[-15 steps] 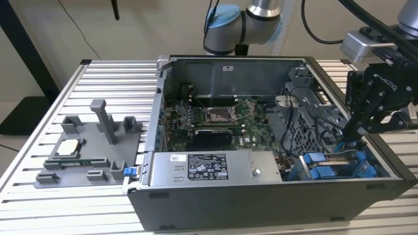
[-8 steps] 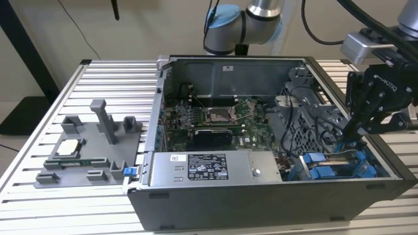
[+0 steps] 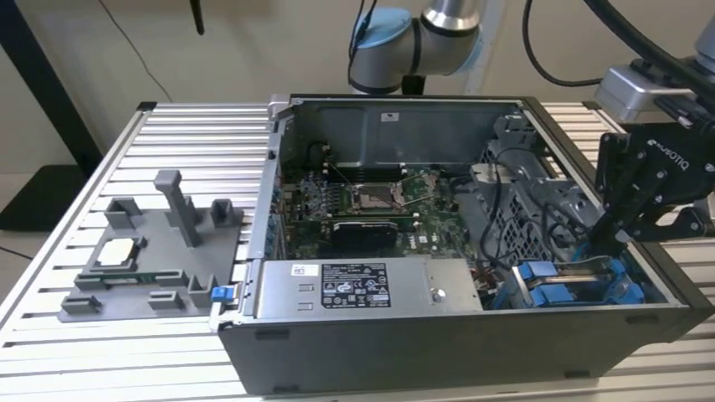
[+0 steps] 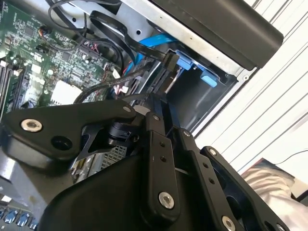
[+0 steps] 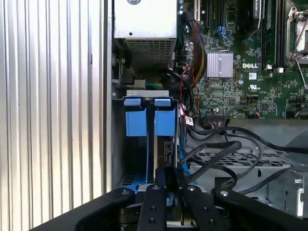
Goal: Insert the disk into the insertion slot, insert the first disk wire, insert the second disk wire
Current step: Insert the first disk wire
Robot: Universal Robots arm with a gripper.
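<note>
The disk sits edge-on in the insertion slot (image 5: 140, 93) of the grey drive cage, and its blue carrier (image 5: 165, 122) (image 3: 557, 290) shows at the cage mouth. A second blue carrier (image 5: 135, 122) is beside it. My gripper (image 5: 168, 171) (image 3: 601, 243) (image 4: 168, 81) reaches down into the cage at the disk's rear end. Its fingers stand close together on a black plug (image 4: 169, 61) of a disk wire, which touches the disk's edge. A blue flat cable (image 4: 155, 40) runs to the same spot.
The open computer case lies on a slatted metal table (image 3: 167, 126). A grey power-supply box (image 3: 357, 289) is next to the cage and the motherboard (image 3: 369, 201) lies behind it. Loose black cables (image 5: 226, 149) cross beside the gripper. A grey fixture tray (image 3: 146, 260) sits at the exterior view's left.
</note>
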